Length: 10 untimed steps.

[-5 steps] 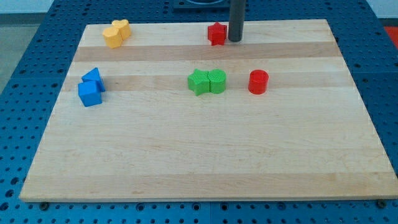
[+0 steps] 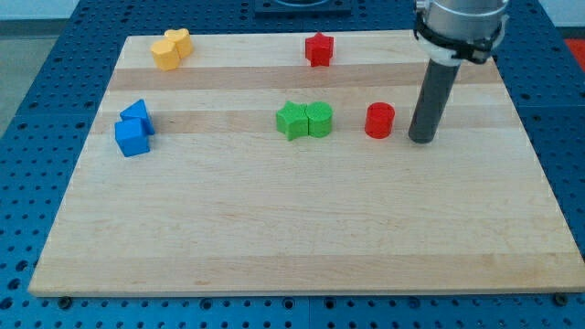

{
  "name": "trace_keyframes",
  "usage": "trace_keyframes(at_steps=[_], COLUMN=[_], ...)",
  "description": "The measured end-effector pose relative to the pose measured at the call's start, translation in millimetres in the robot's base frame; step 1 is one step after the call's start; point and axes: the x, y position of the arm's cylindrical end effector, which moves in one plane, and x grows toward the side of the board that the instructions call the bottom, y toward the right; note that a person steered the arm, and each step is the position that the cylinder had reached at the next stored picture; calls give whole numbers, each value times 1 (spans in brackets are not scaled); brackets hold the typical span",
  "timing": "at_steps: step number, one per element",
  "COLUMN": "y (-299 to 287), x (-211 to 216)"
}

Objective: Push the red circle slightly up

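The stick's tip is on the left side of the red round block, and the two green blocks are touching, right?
Not quite: my tip is on the view's right of the red circle, not its left, with a small gap. The camera view shows it. The two green blocks do touch.

Pale, smooth wooden board [image 2: 274, 228] with visible grain; matt red circle [image 2: 379, 120]; dark matt rod.

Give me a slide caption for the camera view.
My tip rests right of the red circle, apart from it.
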Motion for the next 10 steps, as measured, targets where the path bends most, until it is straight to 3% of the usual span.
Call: trace_keyframes(at_steps=[4,8,10], y=[-41,-44,-79], x=[-10,-53,-78])
